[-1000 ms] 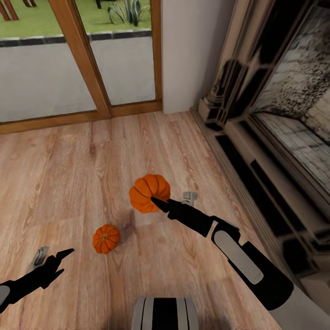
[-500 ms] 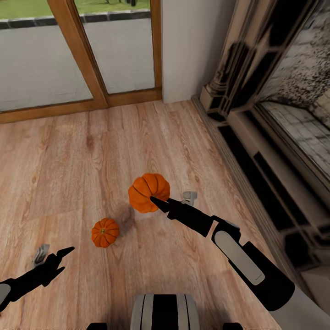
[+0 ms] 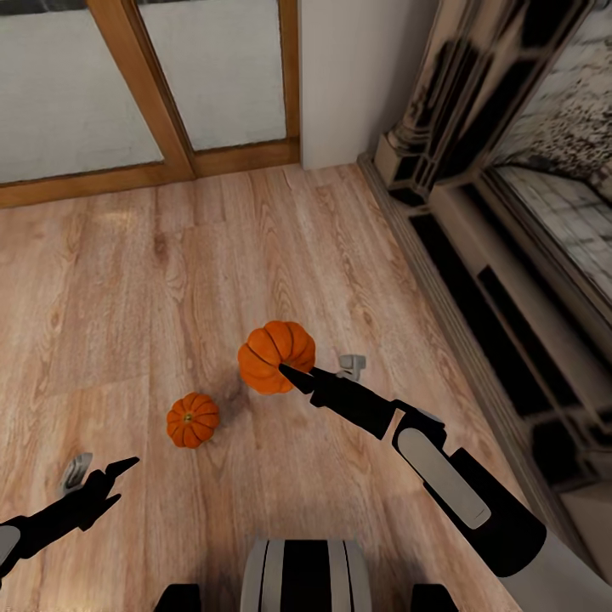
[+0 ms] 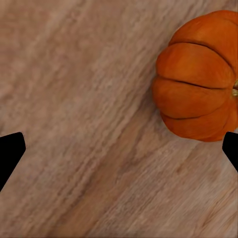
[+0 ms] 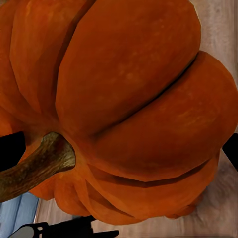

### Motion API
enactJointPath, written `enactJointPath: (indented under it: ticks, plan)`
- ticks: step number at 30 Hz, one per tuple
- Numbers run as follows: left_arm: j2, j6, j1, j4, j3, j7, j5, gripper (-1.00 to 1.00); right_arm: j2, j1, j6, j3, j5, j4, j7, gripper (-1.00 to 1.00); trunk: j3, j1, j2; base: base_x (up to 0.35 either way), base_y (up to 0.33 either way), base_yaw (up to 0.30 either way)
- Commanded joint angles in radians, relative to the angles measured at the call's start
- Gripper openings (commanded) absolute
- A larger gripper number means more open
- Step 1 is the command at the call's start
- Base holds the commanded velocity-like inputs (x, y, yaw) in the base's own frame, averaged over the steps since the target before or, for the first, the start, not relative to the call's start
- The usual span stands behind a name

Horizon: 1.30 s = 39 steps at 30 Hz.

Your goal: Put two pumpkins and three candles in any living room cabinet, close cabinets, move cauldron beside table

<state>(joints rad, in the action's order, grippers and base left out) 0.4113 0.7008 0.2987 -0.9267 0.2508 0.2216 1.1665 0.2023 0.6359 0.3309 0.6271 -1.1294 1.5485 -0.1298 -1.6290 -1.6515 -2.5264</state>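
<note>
Wood floor (image 3: 127, 280); held pumpkin (image 3: 276, 356) between right fingers (image 3: 293, 376).

A light brown wood-plank floor (image 3: 127, 297) runs across the room. At its far edge stands a glazed door with a warm brown wooden frame (image 3: 144, 93), and beside that a plain pale wall section (image 3: 357, 76). Along one side is a dark ornate fireplace surround (image 3: 459, 110) with a pale brick interior (image 3: 569, 127).
</note>
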Motion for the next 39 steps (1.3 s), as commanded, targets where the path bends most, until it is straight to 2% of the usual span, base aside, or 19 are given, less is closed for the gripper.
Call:
enactJointPath:
  ticks: [1,5,13,20,39]
  plan:
    - [0.000,0.006,0.000,0.000,0.002,0.002,0.001,1.00,0.001,0.001,0.001,0.000,-0.009,0.000,0.002,-1.00,-0.004,0.000,0.000,0.000,0.000,0.000]
    - [0.000,0.007,0.001,0.000,0.002,0.002,0.000,1.00,0.001,0.001,-0.002,0.000,-0.009,-0.002,0.002,-1.00,-0.020,-0.002,-0.001,0.000,0.000,0.000]
    - [0.000,0.009,0.000,-0.036,-0.001,-0.002,0.001,1.00,0.001,0.001,-0.003,0.001,-0.009,-0.003,0.004,-1.00,-0.020,-0.002,-0.001,0.005,-0.006,0.000]
    - [0.000,0.009,0.000,-0.038,-0.003,-0.002,0.001,1.00,0.001,0.001,-0.004,0.000,-0.009,-0.004,0.005,-1.00,-0.020,-0.002,-0.001,0.078,-0.151,0.000]
    - [0.001,0.009,0.000,-0.031,-0.004,-0.002,0.000,1.00,0.000,0.001,-0.004,0.000,-0.007,-0.005,0.007,-1.00,-0.020,-0.002,-0.001,0.166,-0.037,0.000]
